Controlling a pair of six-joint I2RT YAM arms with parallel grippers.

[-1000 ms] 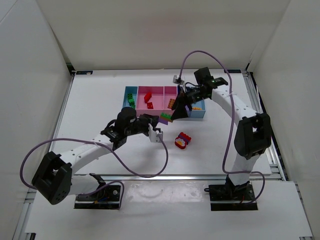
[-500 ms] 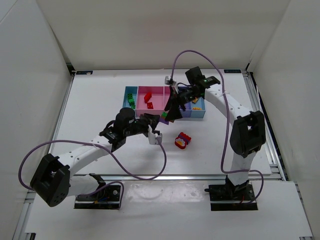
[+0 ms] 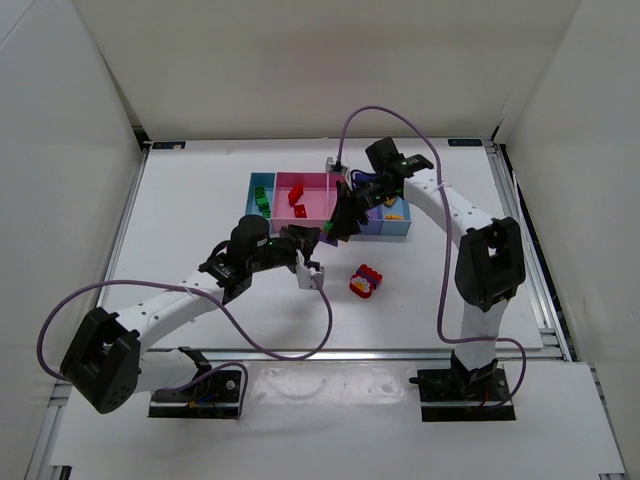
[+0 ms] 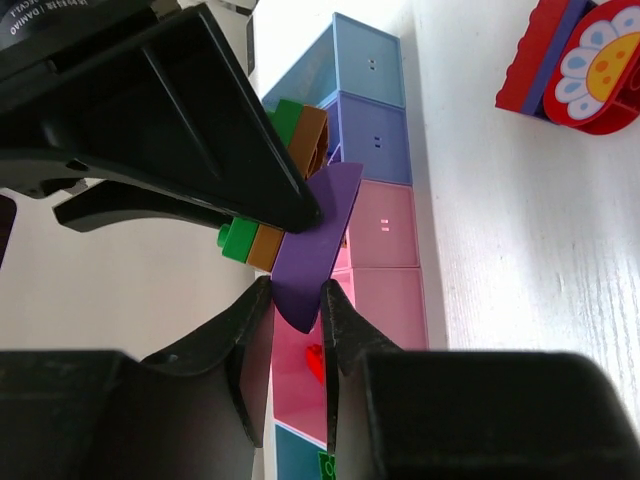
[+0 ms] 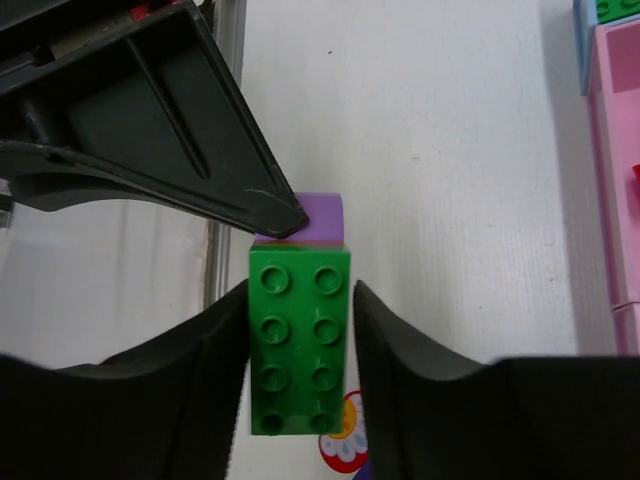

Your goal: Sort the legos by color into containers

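Observation:
A stack of legos hangs in the air in front of the containers (image 3: pixel 300 178): a flat purple piece (image 4: pixel 312 240) with an orange brick (image 4: pixel 266 247) and a green brick (image 5: pixel 300 340) joined to it. My left gripper (image 4: pixel 297 295) is shut on the lower end of the purple piece. From the opposite side my right gripper (image 5: pixel 300 288) is shut on the green brick, one finger along each long side. From above, the two grippers (image 3: pixel 322 237) (image 3: pixel 341 227) meet tip to tip near the bins' front wall. Red bricks lie in a pink bin (image 3: pixel 300 203), green ones in the left light blue bin (image 3: pixel 262 198).
A red flower-faced toy piece (image 3: pixel 366 282) lies on the white table in front of the bins, also below the green brick (image 5: pixel 345 442). The right blue bin (image 3: pixel 395 213) holds small orange and yellow pieces. Purple cables loop over both arms.
The right gripper has swung left from over the right-hand bins to the stack in the left gripper, and its jaws have gone from wide open to shut around the green brick.

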